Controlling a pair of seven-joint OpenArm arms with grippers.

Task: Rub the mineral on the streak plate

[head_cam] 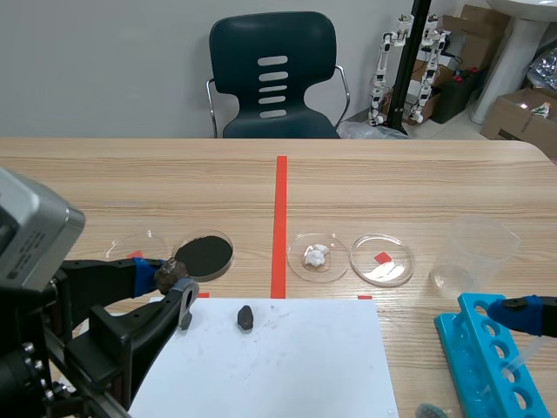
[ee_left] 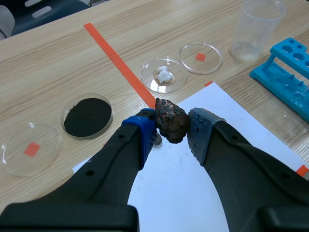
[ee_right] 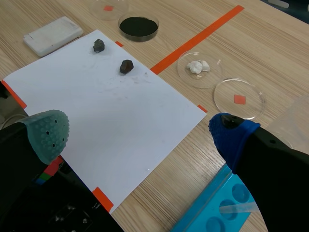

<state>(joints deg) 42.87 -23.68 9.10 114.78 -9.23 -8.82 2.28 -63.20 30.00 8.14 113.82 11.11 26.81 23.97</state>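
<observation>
My left gripper (head_cam: 170,283) (ee_left: 172,129) is shut on a dark brown, rough mineral (head_cam: 169,275) (ee_left: 171,120), held just above the far left corner of a white paper sheet (head_cam: 270,366) (ee_left: 193,193). A second small dark mineral (head_cam: 245,317) (ee_right: 126,66) lies on the sheet. In the right wrist view a greyish mineral (ee_right: 98,45) also lies on the paper, and a white streak plate (ee_right: 53,35) rests beside the sheet's far edge. My right gripper (head_cam: 520,312) (ee_right: 140,133) stands open over the table's right side, holding nothing.
Behind the paper stand a dish of black powder (head_cam: 204,253), a dish with white bits (head_cam: 317,257), two clear dishes (head_cam: 381,259) (head_cam: 135,246) and a plastic beaker (head_cam: 474,252). A blue tube rack (head_cam: 487,357) is near right. A chair (head_cam: 274,74) stands beyond the table.
</observation>
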